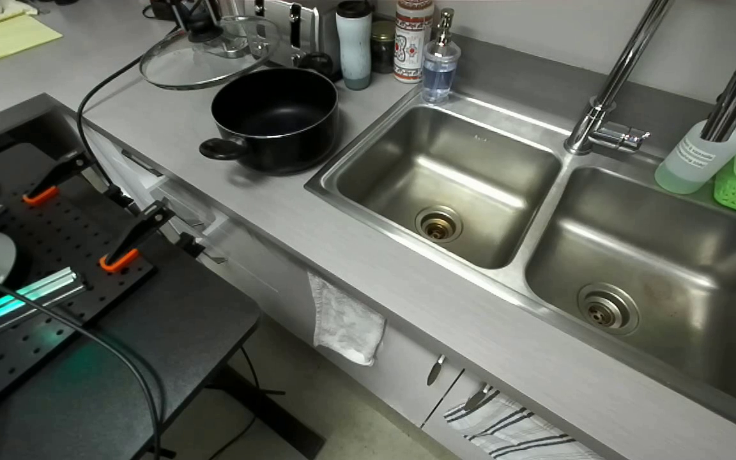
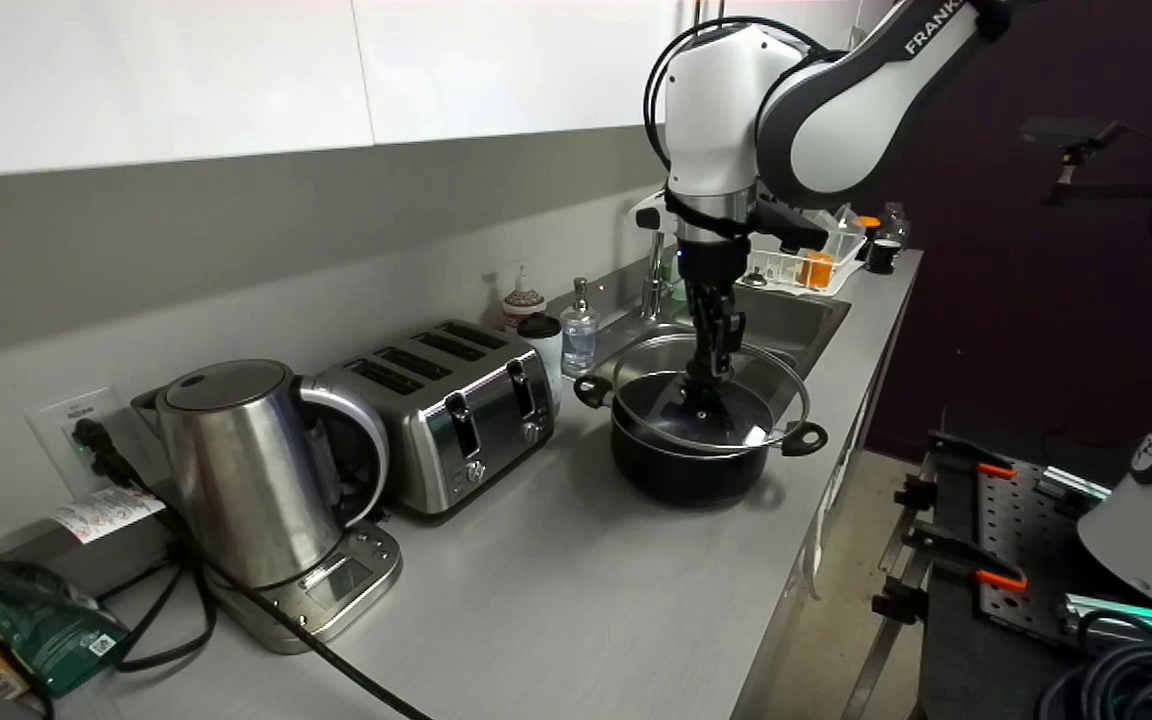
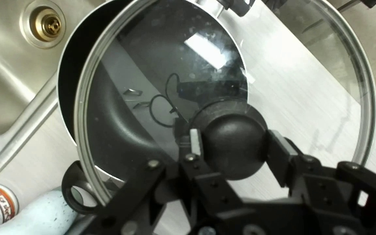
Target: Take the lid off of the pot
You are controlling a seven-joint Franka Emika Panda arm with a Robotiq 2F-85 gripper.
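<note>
The glass lid (image 1: 218, 64) is in the air, above and off to one side of the black pot (image 1: 278, 144). The pot stands on the counter beside the sink, its opening bare in this exterior view. In an exterior view the lid (image 2: 666, 415) overlaps the pot (image 2: 686, 478) and looks slightly tilted. In the wrist view the lid (image 3: 175, 58) covers only part of the pot's opening (image 3: 77, 49). My gripper (image 3: 235, 142) is shut on the lid's black knob (image 3: 233, 156), one finger on each side. The gripper also shows in both exterior views (image 1: 197, 13) (image 2: 711, 362).
A steel toaster (image 2: 481, 410) and kettle (image 2: 236, 480) stand along the wall. A tumbler (image 1: 355, 51), a patterned bottle (image 1: 411, 45) and a soap dispenser (image 1: 439, 67) stand behind the pot. The sink (image 1: 381, 220) adjoins it. A black cord (image 2: 306, 635) crosses the counter.
</note>
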